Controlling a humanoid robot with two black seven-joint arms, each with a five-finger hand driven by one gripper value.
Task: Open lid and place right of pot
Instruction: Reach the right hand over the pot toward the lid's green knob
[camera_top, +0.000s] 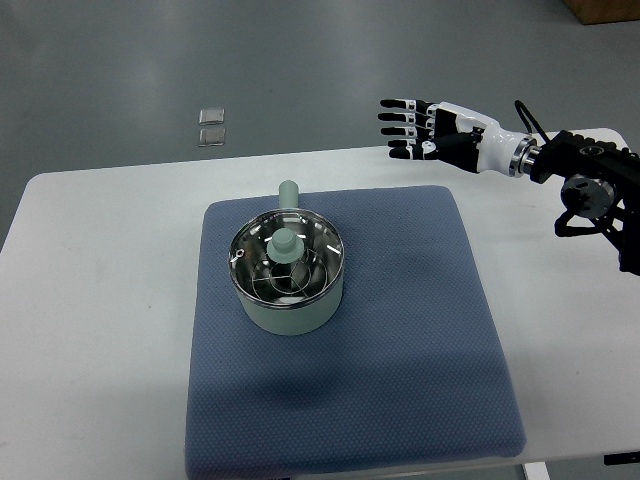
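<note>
A grey concrete-look floor (120, 60) fills the top of my view, with two small clear square packets (211, 126) lying on it beyond the far edge of the white rounded table (90, 300); on the table I see a dark blue textured square mat (400, 340) covering most of the middle; the pale green round metal pot (288, 275) sits on the mat's upper left part, its short green handle (289, 191) pointing away from me; the clear glass lid with a pale green knob (283, 245) rests on the pot, seated inside the rim; my right hand (420, 130), black and white with jointed fingers (397, 116), comes in from the right edge on a black arm (590, 185) and hangs over the table's far edge, well apart from the pot and up to its right; the fingers are spread wide and straight, holding nothing; I see no left arm in the view
</note>
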